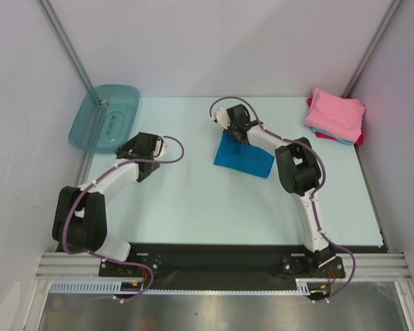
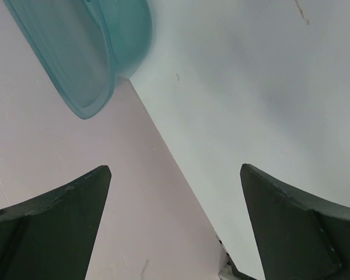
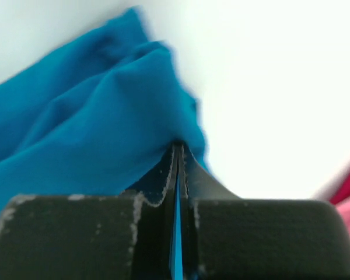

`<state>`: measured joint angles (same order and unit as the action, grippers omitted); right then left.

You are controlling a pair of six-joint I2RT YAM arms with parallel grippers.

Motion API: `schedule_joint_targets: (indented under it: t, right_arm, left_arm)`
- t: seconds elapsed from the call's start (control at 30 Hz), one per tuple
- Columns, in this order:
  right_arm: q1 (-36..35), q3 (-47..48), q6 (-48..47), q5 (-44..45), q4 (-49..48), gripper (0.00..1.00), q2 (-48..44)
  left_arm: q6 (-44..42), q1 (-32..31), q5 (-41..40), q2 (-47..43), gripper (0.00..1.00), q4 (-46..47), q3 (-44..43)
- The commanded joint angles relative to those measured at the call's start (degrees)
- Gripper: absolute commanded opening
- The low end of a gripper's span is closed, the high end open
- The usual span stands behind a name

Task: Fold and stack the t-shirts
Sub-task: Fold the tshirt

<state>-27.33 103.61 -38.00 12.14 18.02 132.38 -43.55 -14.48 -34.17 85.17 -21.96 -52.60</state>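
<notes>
Top view: bright blue t-shirt (image 1: 247, 158) lies folded into a fairly flat rectangle on the table (image 1: 193, 200) just right of centre frame; its upper left corner is lifted toward the right gripper (image 1: 230, 136); right wrist view shows the right gripper (image 3: 178, 149) with jaws pressed together on a fold of the blue t-shirt (image 3: 87, 128), a thin blue strip of cloth visible between the pads; the rest of the cloth bunches up and away to the left of that frame.

Pink t-shirt (image 1: 336, 114) sits folded in the upper right of the top view, on top of a stack; light blue edge (image 1: 343, 141) and red edge (image 1: 359, 138) peek out beneath it at the lower right side; stack is well apart from the blue shirt; a blurred pink and red bit shows at the right edge of the right wrist view, too soft to tell more.

Left gripper (image 1: 133, 146) is left of centre in the top view, near the teal tub (image 1: 103, 117), not touching it; left wrist view shows the left gripper (image 2: 175, 175) with fingers spread wide, nothing between them, bare table below; teal tub (image 2: 99, 58) in the upper left of that frame.
</notes>
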Motion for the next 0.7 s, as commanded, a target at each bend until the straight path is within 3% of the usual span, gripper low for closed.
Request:
schedule_joint_targets:
  t: [0.0,0.43,0.67]
  right_arm:
    - [0.9,0.7,-0.8,5.9,-12.6,0.00,0.6]
    - [2.2,-5.0,-3.8,12.5,-17.5,0.00,-1.9]
    - [0.1,-18.9,-16.2,24.4,-34.9,0.00,-7.8]
  left_arm:
    - [0.9,-0.3,-0.9,-2.8,1.00,0.9,0.6]
    - [1.7,-0.5,-0.9,-2.0,1.00,1.9,0.6]
    - [1.6,-0.6,-0.5,-2.8,1.00,2.3,0.5]
